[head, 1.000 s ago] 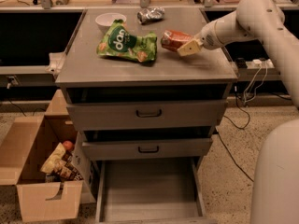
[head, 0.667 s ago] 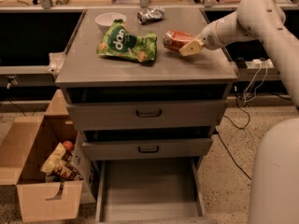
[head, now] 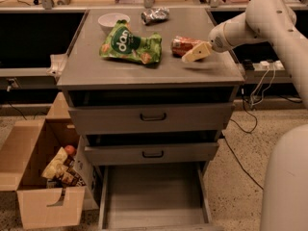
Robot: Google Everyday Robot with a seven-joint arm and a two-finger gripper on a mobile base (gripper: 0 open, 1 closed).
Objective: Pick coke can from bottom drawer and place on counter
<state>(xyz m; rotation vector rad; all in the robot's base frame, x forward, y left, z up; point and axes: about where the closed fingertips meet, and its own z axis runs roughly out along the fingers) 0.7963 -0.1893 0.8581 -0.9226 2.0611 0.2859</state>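
- The end effector [head: 196,53] is right of centre in the frame, low over the desk [head: 96,71] and against the coke can [head: 183,44]; it is open and does not grip the can.
- The can lies on the desk, just right of a green snack bag [head: 130,44].
- The bottom drawer [head: 154,196] stands open at lower centre.

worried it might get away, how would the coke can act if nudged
The coke can seems to lie on its side on the counter, so it would probably roll. It looks small and metal, likely light and stiff. The gripper sits close beside it, which may block rolling that way.
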